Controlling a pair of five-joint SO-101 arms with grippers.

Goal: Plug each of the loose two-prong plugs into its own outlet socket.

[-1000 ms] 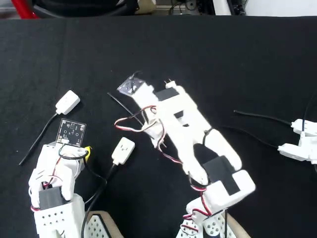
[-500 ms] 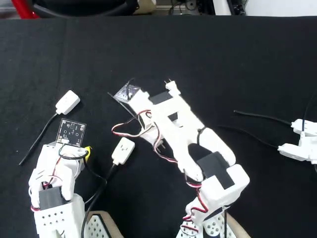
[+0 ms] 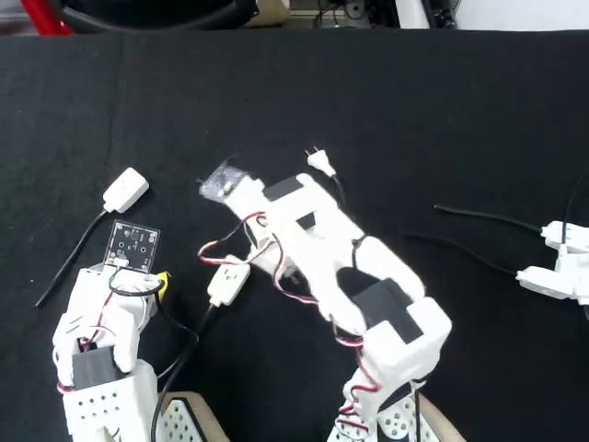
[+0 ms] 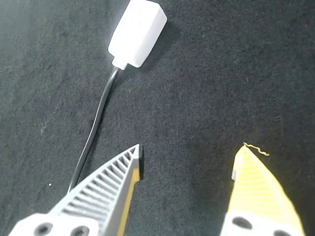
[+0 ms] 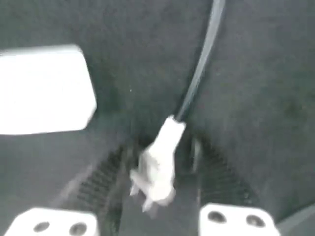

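Plug (image 5: 157, 167) loose between right pincer's fingers | left pincer (image 4: 191, 147) agape | socket (image 4: 137, 33) near, apart

A black cloth-covered table (image 3: 442, 110) (matte, faintly fuzzy) meets a red bar (image 3: 39, 15) and dark cables (image 3: 336, 13) behind.

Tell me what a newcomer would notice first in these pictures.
The right arm stretches diagonally across the middle of the black table, and the right end effector is part open around a white two-prong plug. At the lower left of the high view, the left end effector hangs open, facing a white outlet socket on a black cord.
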